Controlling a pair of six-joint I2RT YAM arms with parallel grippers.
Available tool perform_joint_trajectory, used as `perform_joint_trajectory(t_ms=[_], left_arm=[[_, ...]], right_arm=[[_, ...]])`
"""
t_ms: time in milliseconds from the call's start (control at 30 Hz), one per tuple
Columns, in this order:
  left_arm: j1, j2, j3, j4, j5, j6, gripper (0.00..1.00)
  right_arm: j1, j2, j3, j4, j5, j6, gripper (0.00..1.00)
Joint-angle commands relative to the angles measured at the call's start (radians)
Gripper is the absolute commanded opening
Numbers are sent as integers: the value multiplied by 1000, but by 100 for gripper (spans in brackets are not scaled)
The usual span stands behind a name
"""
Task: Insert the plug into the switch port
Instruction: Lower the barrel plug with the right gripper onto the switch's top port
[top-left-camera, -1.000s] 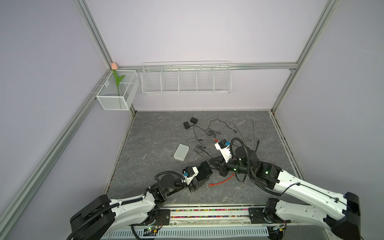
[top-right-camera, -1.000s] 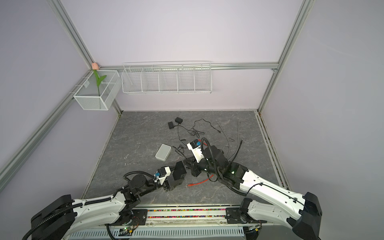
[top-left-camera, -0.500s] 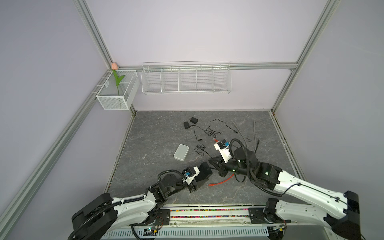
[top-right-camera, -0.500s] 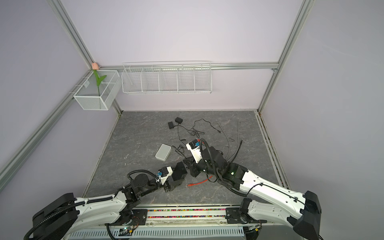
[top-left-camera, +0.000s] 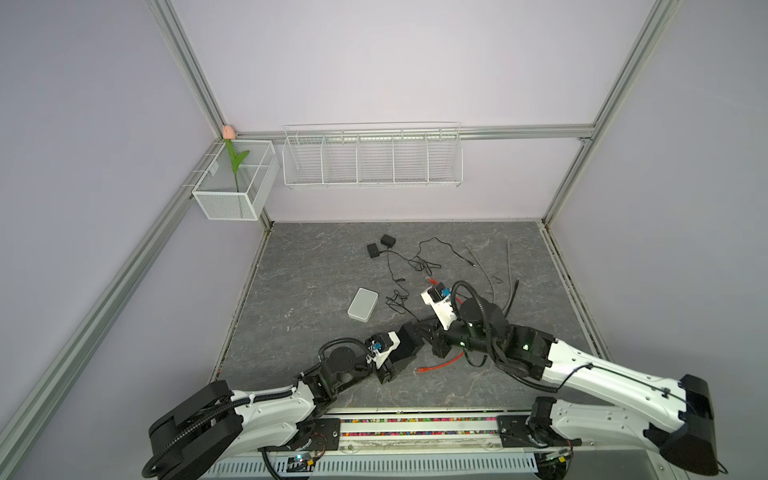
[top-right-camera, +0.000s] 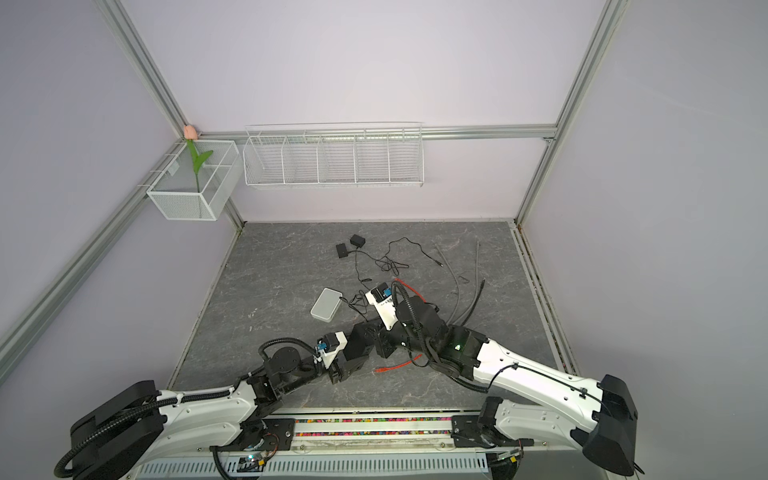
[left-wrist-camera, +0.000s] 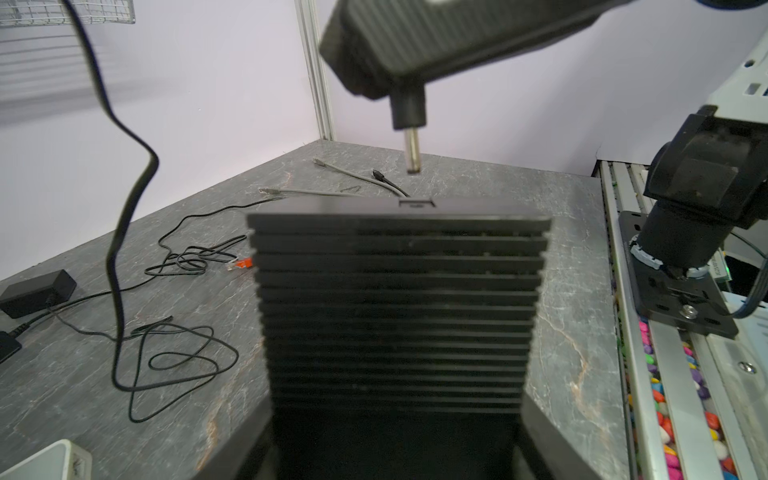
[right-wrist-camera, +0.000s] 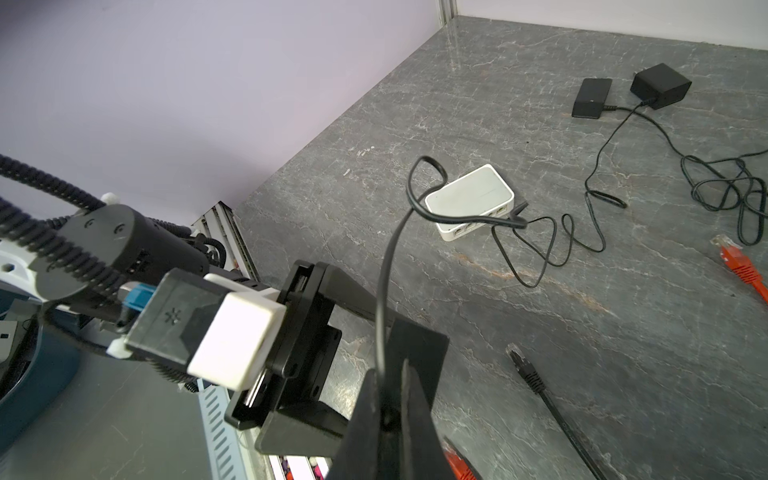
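Jaws of the right gripper pinch the black barrel plug with a metal tip, held just short of the small port in the ribbed black switch box. The left gripper clamps that box near the front edge of the grey marbled bench.

The switch is ribbed, matt black plastic. Close to the switch's port edge, the plug ends in a smooth, shiny metal pin. Under the switch, the table looks matt, like veined stone.
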Motion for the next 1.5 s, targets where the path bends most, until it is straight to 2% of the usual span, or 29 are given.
perform_joint_trajectory(t_ms=[0, 300, 1467], left_arm=[[-1, -7, -4, 59, -15, 9, 0], [-1, -73, 0, -11, -35, 7, 0], [-3, -85, 35, -26, -82, -107, 0]], right_arm=[[12, 14, 10, 13, 6, 5, 7], [19, -4, -21, 33, 20, 9, 7], [38, 67, -64, 120, 29, 43, 7]])
